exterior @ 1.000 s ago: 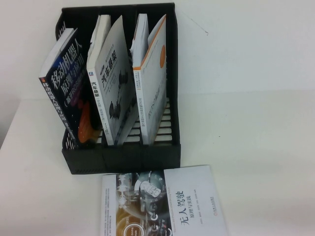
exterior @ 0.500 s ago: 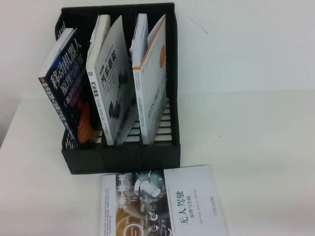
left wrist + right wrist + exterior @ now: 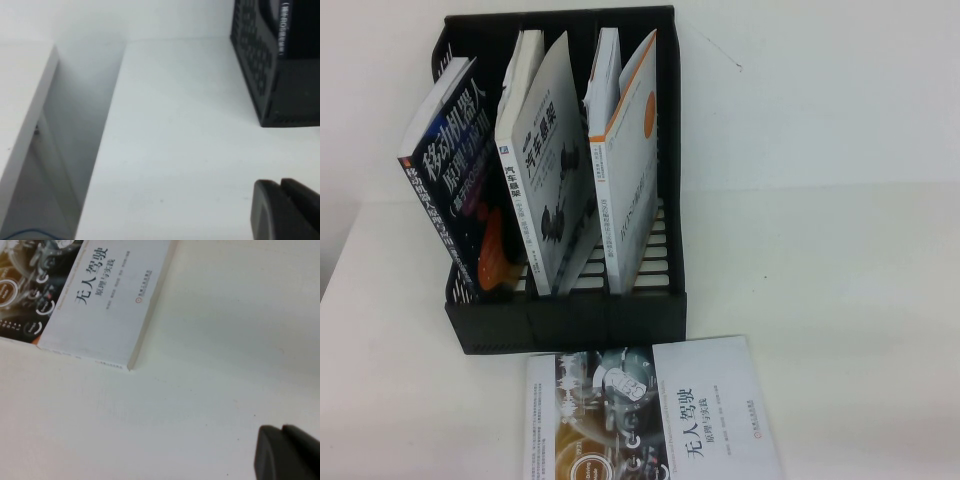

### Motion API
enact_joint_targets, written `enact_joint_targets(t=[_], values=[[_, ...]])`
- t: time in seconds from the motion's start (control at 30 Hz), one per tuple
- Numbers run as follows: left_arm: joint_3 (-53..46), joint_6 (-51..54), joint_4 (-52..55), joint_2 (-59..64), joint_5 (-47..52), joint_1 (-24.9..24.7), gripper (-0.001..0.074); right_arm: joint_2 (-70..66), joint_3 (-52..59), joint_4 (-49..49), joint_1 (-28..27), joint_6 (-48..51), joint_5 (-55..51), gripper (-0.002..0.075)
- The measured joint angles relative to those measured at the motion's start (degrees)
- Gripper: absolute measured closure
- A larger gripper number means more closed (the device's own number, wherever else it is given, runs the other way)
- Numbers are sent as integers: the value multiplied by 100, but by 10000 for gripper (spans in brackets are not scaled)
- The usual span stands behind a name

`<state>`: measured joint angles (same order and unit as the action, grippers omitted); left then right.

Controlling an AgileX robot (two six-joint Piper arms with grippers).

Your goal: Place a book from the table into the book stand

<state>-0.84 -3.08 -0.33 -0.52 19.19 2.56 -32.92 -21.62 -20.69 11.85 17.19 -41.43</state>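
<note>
High view shows the book (image 3: 655, 415) flat on the desk (image 3: 840, 300) before the full stand (image 3: 565, 310), ready for lifting, while left end effector (image 3: 287, 210) hovers closed beside the stand and right end effector (image 3: 287, 452), apparently closed too, waits near the book.

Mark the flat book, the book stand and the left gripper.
flat book (image 3: 700, 410), high view, on its white cover.
book stand (image 3: 570, 322), high view, on its front wall.
left gripper (image 3: 281, 185), left wrist view, at the shut fingertips, above bare table beside the stand.

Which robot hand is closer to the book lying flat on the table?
Right. The right gripper hovers just off the flat book; the left gripper, shut, sits beside the black book stand, with the flat book out of its view.
</note>
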Motion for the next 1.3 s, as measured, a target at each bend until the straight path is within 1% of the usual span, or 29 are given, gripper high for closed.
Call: enact_joint_targets(t=[0.17,0.27,1.13,1.2,1.3], values=[[0,3,0,0,0,-381,736,0,0,-34,0,0,0,728],[0,3,0,-5,0,-456,736,0,0,-45,0,0,0,728],[0,16,0,-13,0,-458,737,51,25,-92,0,0,25,728],[0,16,0,-13,0,-458,737,225,116,-68,-15,0,163,728],[0,16,0,-13,0,-458,737,789,378,78,-180,-21,849,728]])
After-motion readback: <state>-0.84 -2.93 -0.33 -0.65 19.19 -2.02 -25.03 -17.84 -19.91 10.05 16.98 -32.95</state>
